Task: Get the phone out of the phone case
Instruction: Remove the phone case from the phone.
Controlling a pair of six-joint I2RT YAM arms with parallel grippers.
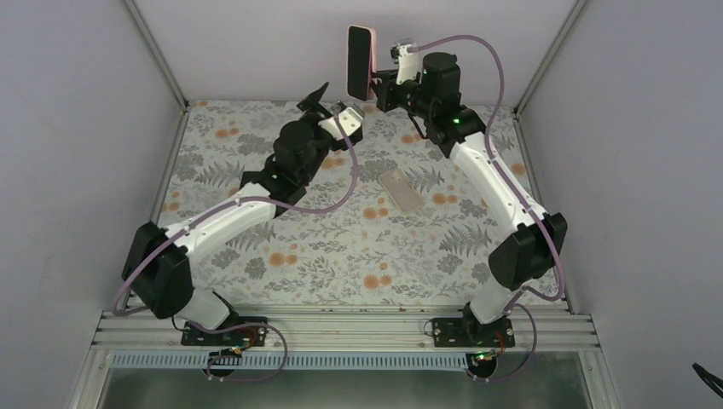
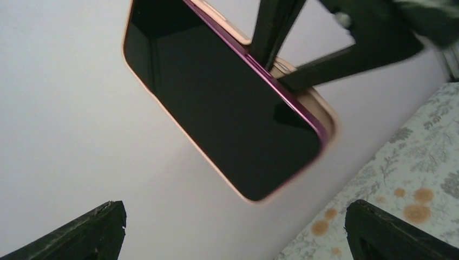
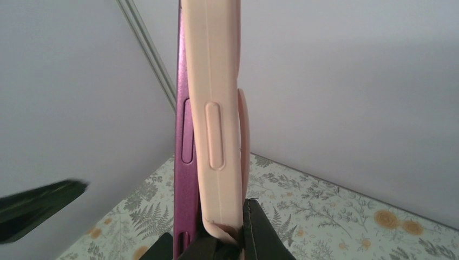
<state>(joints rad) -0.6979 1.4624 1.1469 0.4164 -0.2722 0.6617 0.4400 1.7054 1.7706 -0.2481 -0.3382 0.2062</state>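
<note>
My right gripper is raised at the back of the table and shut on the lower end of a pink phone case, held upright. In the right wrist view its fingers pinch the pink case, and the purple phone stands slightly proud of the case along one side. My left gripper is open and empty, a little below and left of the case. Its wrist view faces the phone's black screen with the case rim around it. My left gripper touches nothing.
A flat beige phone-sized slab lies on the floral table cover near the middle. Grey walls close in the back and both sides. A left gripper finger shows at the left edge of the right wrist view.
</note>
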